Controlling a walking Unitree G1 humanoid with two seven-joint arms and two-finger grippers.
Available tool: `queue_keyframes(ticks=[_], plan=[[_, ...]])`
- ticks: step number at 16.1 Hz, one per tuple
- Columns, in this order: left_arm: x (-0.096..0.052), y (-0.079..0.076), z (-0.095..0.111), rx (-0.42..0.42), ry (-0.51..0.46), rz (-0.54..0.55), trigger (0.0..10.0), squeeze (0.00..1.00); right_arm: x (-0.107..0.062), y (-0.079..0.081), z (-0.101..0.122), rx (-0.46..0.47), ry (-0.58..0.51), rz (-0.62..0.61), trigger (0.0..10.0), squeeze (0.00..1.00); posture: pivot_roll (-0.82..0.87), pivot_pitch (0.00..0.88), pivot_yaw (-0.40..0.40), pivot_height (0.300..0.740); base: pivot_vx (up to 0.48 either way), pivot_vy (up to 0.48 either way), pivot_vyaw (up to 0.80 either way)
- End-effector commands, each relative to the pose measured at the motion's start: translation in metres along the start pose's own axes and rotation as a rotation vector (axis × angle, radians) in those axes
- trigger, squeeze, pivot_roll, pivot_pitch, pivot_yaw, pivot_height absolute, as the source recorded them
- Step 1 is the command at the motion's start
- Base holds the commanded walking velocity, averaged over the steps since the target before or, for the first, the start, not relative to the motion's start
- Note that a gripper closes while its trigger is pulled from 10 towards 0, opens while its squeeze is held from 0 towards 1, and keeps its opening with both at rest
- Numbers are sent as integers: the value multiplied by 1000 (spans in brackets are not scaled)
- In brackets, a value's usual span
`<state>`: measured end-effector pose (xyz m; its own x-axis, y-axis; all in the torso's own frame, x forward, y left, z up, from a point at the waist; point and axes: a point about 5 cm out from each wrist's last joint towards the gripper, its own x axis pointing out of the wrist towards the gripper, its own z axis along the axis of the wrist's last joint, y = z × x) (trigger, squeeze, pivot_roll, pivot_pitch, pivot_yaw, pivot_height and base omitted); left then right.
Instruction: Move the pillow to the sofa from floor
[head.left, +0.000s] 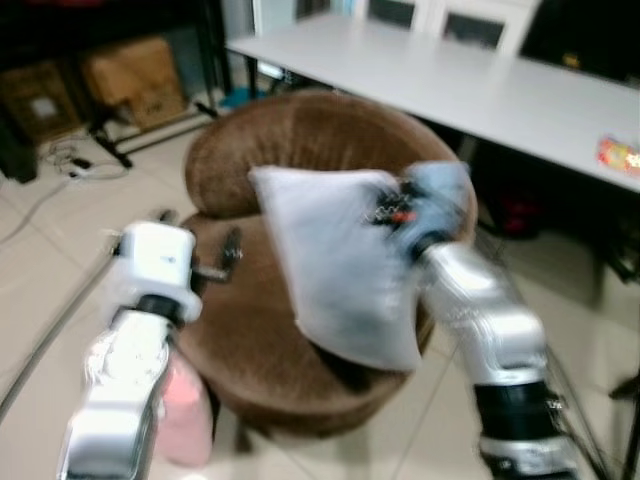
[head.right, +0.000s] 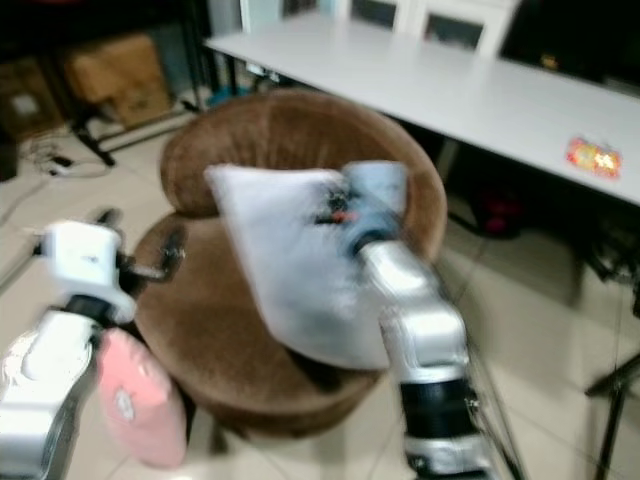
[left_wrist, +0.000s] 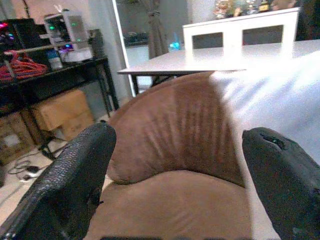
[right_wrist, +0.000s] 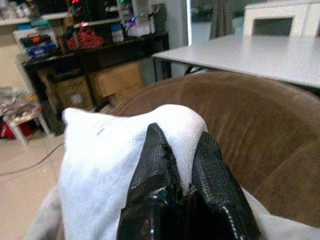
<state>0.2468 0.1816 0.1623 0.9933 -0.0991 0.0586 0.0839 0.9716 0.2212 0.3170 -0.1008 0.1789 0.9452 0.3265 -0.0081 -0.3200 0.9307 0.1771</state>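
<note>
Nearest to the camera, the left gripper (head.left: 225, 262) is hovering over the front left part of the sofa seat, and its two black fingers (left_wrist: 75, 185) are standing wide apart with nothing between them; the white pillow is lying just beside it, toward the robot's right. A pink object (head.right: 140, 400) is resting on the floor just at the front left edge of the sofa (head.left: 250, 350), low beside the left arm. A little farther, the right gripper (right_wrist: 182, 165) is pinching the upper edge of the pillow (head.left: 340, 270), its fingers pressed closely together on a fold of the white cloth. The pillow is hanging from this grip above the right half of the seat, off the floor, with its long axis running steeply from the upper corner near the backrest down toward the front right edge of the seat; its lower corner seems to be touching or almost touching the cushion, but the blur is not letting me tell which. So the right arm is carrying the whole load, and I judge that the coming move is needing only a lowering and a release onto the seat. Behind the sofa, a long white table (head.left: 480, 90) is standing, well apart from both grippers.
</note>
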Motion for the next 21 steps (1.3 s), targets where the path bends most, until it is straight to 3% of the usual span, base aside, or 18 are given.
queue_keyframes(ticks=[1, 6, 10, 21], plan=[[-1, 5, 2, 12, -1, 17, 10000, 0, 4, 16, 14, -3, -66, 61, 10000, 0, 9, 0, -45, 740, 289, 0, 0], [-2, 5, 2, 10, 2, 20, 10000, 0, 5, 20, 15, -13, -67, 88, 10000, 0, 9, 0, -45, 740, 287, 0, 0], [-4, 5, 2, 9, 2, 18, 10000, 0, 4, 25, 15, -41, -68, 118, 10000, 0, 15, 0, -52, 740, 289, 0, 756], [-7, 3, 2, 19, 1, 7, 10000, 0, 6, 37, 14, -30, -64, 184, 10000, 0, 34, 0, -62, 740, 288, 0, 0]])
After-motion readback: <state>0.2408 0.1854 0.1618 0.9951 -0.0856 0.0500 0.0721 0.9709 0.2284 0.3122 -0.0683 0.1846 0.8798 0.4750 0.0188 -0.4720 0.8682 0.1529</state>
